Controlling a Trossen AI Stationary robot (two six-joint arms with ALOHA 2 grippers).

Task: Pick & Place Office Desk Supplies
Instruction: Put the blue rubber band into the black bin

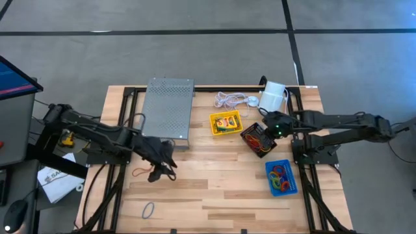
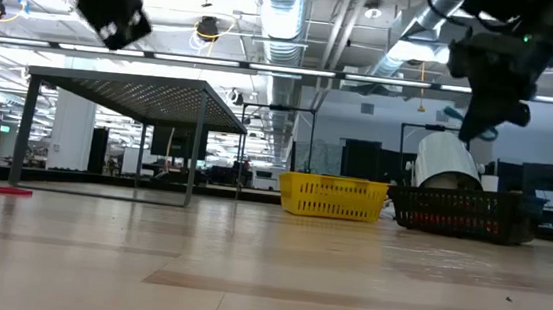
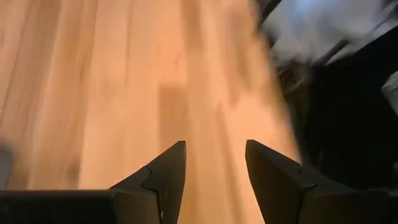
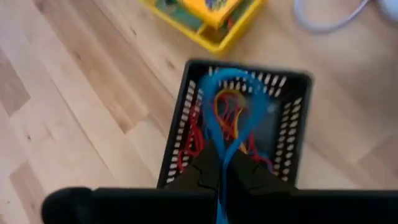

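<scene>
High view has my right gripper (image 1: 268, 130) hanging right over the black mesh tray (image 1: 258, 139), fingers pinched together on a blue band (image 4: 231, 118). Right wrist cam shows that loop held up above the tray, where red and orange bands (image 4: 198, 140) already sit in a tangle. Yellow tray (image 1: 225, 123) with the crayon boxes (image 1: 227, 121) is just beside the black one, toward the middle of the table, and the blue tray (image 1: 281, 177) full of mixed bands sits nearer the front edge on my right side. My left gripper (image 1: 162, 170) is over bare wood on the left half, fingers (image 3: 163, 177) spread apart with nothing between them. An orange band (image 1: 140, 171) lies just beside it, and a grey band (image 1: 149, 210) is by itself near the front edge. Perforated metal stand (image 1: 168, 108) is at the back left, and the white cord (image 1: 231, 100) and white cylinder (image 1: 273, 95) are along the back edge.
</scene>
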